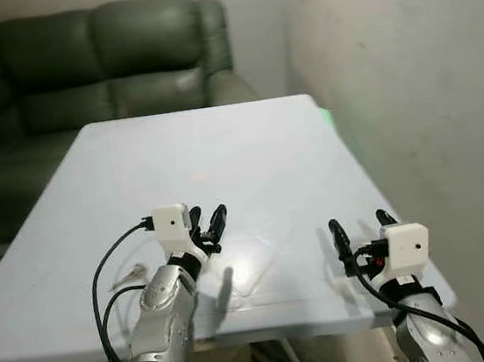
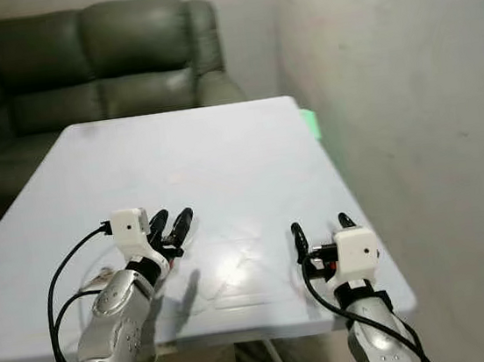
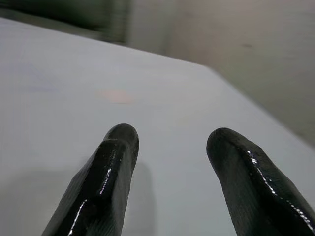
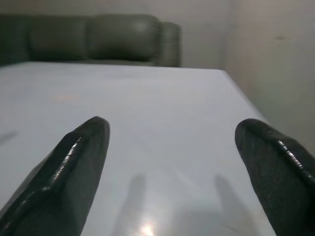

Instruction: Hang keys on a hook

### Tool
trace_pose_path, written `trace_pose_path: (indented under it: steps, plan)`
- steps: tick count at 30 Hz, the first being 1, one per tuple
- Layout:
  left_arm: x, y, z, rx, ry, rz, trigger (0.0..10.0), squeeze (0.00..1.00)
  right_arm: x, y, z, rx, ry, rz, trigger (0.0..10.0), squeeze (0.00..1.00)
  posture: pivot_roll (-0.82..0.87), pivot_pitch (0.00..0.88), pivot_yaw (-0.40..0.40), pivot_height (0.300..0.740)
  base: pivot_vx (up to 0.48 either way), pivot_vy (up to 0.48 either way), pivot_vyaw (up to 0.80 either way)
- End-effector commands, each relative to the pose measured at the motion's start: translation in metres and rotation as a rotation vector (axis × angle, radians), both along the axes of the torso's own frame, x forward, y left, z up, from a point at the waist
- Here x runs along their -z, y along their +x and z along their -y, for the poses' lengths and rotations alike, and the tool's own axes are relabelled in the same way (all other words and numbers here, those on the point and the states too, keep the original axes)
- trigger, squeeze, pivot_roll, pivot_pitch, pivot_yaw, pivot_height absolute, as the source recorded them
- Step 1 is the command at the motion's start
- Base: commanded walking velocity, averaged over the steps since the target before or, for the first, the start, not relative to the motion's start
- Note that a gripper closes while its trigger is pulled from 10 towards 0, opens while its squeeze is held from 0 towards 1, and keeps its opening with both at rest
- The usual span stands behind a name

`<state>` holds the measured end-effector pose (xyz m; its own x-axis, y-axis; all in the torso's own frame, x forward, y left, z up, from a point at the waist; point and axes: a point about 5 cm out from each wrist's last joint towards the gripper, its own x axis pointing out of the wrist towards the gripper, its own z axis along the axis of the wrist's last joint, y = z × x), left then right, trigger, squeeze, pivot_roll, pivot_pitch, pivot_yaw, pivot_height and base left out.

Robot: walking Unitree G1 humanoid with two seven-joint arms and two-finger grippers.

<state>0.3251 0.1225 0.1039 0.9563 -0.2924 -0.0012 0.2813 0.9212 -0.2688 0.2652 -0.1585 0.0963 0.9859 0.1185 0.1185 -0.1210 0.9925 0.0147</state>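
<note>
Left end effector hovered over the near part of the pale worktop, fingers slightly parted, gripping nothing. Just to its left and nearer the robot, a small metallic item, likely the keys, lay flat on the worktop. Right end effector hovered near the front right corner, fingers wide apart, empty. Beyond the worktop stood a dark green sofa.

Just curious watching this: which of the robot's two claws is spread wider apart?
The right gripper, near the table's wall-side edge. Its black fingers stand wide apart, while the left gripper keeps only a narrow gap.
</note>
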Motion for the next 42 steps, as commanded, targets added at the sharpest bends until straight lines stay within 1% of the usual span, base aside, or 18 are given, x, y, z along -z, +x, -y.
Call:
trace_pose_path:
  steps: [1, 4, 6, 13, 42]
  plan:
    - [-0.0043, 0.0031, 0.0034, 0.005, 0.002, 0.006, 10.0, 0.00, -0.0014, -0.0006, 0.0028, 0.005, -0.007, 0.002, 10.0, 0.00, -0.02, 0.000, 0.010, 0.740, 0.000, 0.000, 0.80]
    - [-0.0041, 0.0033, 0.0036, 0.003, 0.007, 0.004, 10.0, 0.00, -0.0016, -0.0007, 0.0028, 0.003, 0.004, 0.003, 10.0, 0.00, -0.02, 0.000, 0.009, 0.740, 0.000, 0.000, 0.80]
    - [-0.0031, 0.0033, 0.0040, 0.002, 0.003, -0.006, 10.0, 0.00, -0.0017, -0.0007, 0.0035, 0.007, 0.038, -0.001, 10.0, 0.00, -0.02, 0.000, 0.008, 0.740, 0.000, 0.000, 0.00]
    - [-0.0017, 0.0037, 0.0035, -0.001, -0.007, -0.015, 10.0, 0.00, -0.0022, 0.0000, 0.0034, 0.003, 0.035, -0.001, 10.0, 0.00, -0.02, 0.000, 0.005, 0.740, 0.000, 0.070, 0.00]
    - [-0.0031, 0.0067, 0.0051, -0.004, -0.017, -0.020, 10.0, 0.00, -0.0049, -0.0008, 0.0008, -0.028, 0.070, 0.006, 10.0, 0.00, -0.03, 0.000, 0.007, 0.740, 0.000, 0.391, 0.00]
